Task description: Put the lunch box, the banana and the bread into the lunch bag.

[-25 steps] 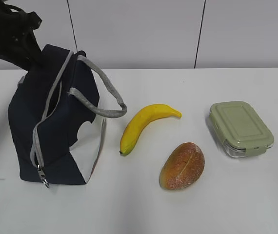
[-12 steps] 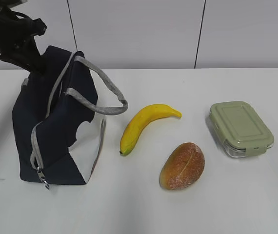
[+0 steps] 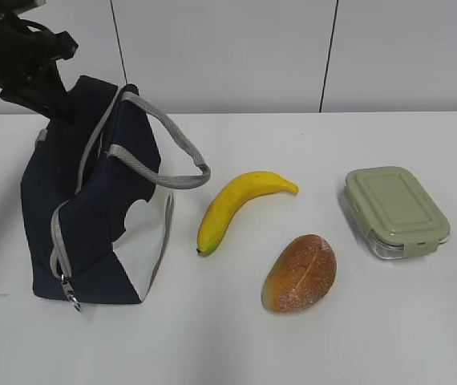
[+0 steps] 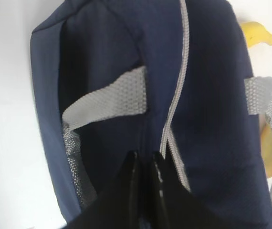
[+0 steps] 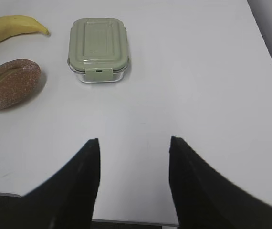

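Lunch bag (image 3: 92,208) top edge now pinched by left claw (image 4: 144,164), just shut; right claw (image 5: 133,143) wide, idle. Bag ready for opening.

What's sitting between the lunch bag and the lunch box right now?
In the exterior view, the banana and the bread lie between the lunch bag and the lunch box, banana nearer the bag.

I see matt navy cloth on the lunch bag (image 3: 92,216), with woven grey straps (image 4: 108,100). The lunch box (image 3: 395,212) looks like clear glass under a ridged matt lid.
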{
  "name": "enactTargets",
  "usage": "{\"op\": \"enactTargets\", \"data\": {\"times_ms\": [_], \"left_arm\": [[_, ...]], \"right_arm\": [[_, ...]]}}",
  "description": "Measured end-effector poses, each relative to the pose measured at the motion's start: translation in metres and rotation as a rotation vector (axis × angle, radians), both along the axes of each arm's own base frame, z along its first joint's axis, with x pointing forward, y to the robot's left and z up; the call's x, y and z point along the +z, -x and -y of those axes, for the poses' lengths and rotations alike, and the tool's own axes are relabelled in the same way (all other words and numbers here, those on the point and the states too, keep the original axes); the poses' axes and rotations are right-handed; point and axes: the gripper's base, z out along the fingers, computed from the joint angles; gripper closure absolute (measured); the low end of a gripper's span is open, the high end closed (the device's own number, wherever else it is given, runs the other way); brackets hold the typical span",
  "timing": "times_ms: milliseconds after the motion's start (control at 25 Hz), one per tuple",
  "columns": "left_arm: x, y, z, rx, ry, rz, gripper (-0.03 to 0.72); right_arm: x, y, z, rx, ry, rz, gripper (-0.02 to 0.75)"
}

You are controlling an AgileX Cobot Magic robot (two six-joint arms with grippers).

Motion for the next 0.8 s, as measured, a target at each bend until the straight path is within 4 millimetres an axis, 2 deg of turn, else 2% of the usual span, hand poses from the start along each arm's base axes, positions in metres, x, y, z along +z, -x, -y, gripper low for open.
{"op": "enactTargets", "data": {"times_ms": [400, 800], "left_arm": [[0.002, 0.000, 0.003, 0.004, 0.040, -0.003, 0.699], [0.024, 0.010, 0.007, 0.001, 0.110, 0.037, 0.699]], "right_arm": [[0.000, 0.000, 0.000, 0.000, 0.000, 0.000, 0.361], [0.000, 0.000, -0.001, 0.006, -0.009, 0.000, 0.361]]}}
